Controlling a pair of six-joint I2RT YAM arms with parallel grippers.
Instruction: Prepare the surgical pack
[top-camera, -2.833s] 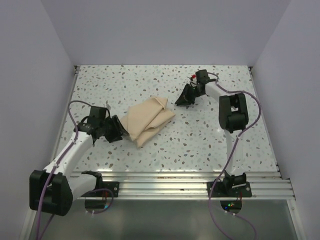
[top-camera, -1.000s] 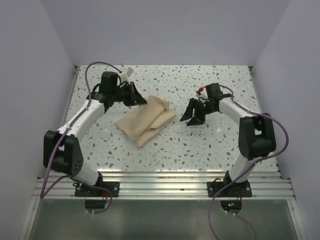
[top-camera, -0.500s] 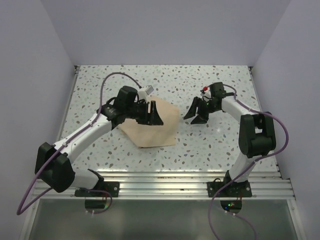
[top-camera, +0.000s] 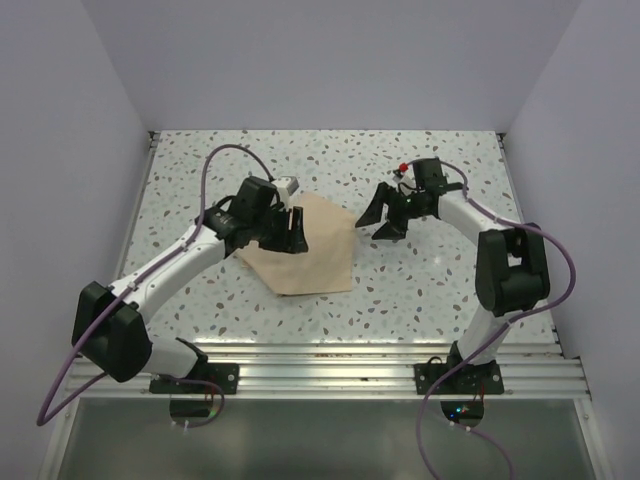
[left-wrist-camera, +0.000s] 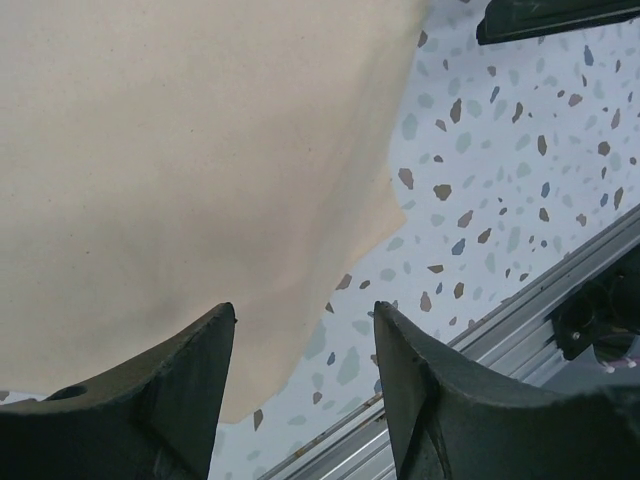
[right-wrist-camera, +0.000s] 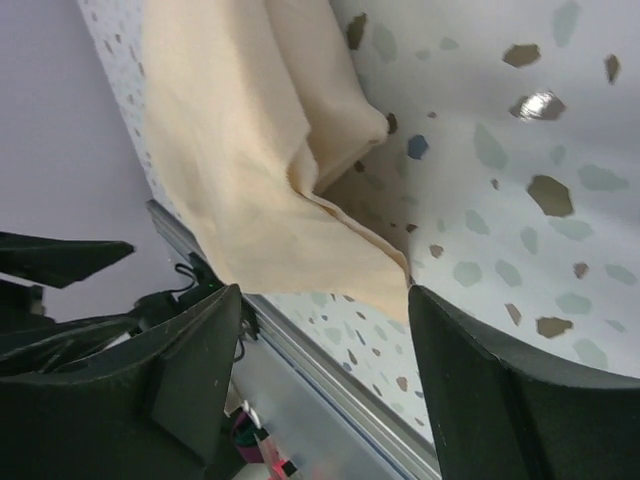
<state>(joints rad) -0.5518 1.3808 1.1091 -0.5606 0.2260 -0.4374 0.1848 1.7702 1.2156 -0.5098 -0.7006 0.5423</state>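
Observation:
The tan fabric sheet (top-camera: 322, 252) lies partly spread in the middle of the table. It fills the upper left of the left wrist view (left-wrist-camera: 180, 160) and shows in the right wrist view (right-wrist-camera: 240, 150), where its edge is still folded over. My left gripper (top-camera: 296, 230) is open and empty, above the sheet's left part, its fingers (left-wrist-camera: 150, 400) apart over the sheet's near edge. My right gripper (top-camera: 378, 218) is open and empty just right of the sheet's right corner (right-wrist-camera: 398, 280), which lies between its fingers (right-wrist-camera: 500, 390). No steel instruments or gauze are in view.
The speckled tabletop (top-camera: 430, 290) ends at a metal rail (top-camera: 360, 355) along the near edge. Plain walls close in the left, right and back sides. The tip of the right arm's finger (left-wrist-camera: 560, 15) shows at the top of the left wrist view.
The sheet went from a folded bundle to a flatter spread. My left gripper moved up and right over it. My right gripper moved up near the sheet's right corner.

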